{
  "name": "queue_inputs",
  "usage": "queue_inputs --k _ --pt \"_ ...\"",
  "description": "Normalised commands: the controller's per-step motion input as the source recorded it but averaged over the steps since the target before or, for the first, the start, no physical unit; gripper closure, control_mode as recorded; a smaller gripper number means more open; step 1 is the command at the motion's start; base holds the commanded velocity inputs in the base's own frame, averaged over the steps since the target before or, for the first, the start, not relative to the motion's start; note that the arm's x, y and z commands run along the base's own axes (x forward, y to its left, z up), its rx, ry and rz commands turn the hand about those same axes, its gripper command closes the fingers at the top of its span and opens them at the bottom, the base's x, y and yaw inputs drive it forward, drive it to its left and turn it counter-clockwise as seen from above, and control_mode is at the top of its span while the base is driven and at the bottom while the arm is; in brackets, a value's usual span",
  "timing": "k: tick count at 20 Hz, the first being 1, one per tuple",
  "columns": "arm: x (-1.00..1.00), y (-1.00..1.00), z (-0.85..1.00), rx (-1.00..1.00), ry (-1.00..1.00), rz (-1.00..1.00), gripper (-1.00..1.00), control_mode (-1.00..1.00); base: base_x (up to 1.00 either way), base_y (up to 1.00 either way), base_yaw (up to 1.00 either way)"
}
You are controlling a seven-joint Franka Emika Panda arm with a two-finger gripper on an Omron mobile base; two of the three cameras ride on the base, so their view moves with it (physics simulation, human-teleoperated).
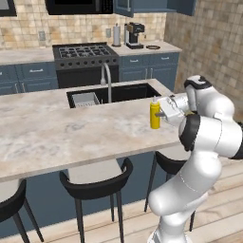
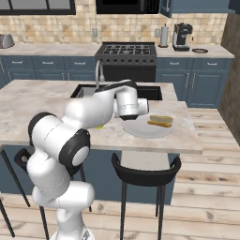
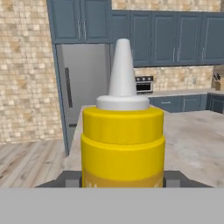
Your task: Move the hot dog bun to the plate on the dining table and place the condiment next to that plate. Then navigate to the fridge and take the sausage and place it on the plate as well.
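The end effector (image 1: 161, 114) pinches the condiment (image 1: 155, 114) by its lower body, a finger pressed on each side, holding the yellow bottle upright at the tabletop (image 1: 71, 128). In the hand view the condiment (image 3: 123, 144) stands directly ahead of the end effector, with the fridge (image 3: 83, 87) far beyond it. In the right base view the plate (image 2: 147, 127) lies just beside the wrist, carrying the hot dog bun (image 2: 161, 121).

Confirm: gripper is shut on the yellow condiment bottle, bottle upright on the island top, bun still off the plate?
Not quite. The bun already lies on the plate, as the right base view shows. The rest stands: the gripper is shut on the condiment bottle, upright on the island top.
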Motion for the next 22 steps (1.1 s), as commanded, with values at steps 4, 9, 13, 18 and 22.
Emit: queue_inputs --k 4,9,13,18,22 --pt "0.17 -0.02 -0.15 0.00 -0.01 0.00 1.00 -1.00 0.00 0.00 0.00" --pt "0.17 -0.03 -0.16 0.00 -0.01 0.00 1.00 -1.00 0.00 0.00 0.00" --pt "0.18 -0.04 -0.16 0.00 -0.02 0.00 1.00 -1.00 0.00 0.00 0.00" --pt "0.17 -0.02 -0.17 0.00 -0.02 0.00 1.00 -1.00 0.00 0.00 0.00" --pt "0.17 0.00 -0.19 0.00 -0.01 0.00 1.00 -1.00 0.00 0.00 0.00"
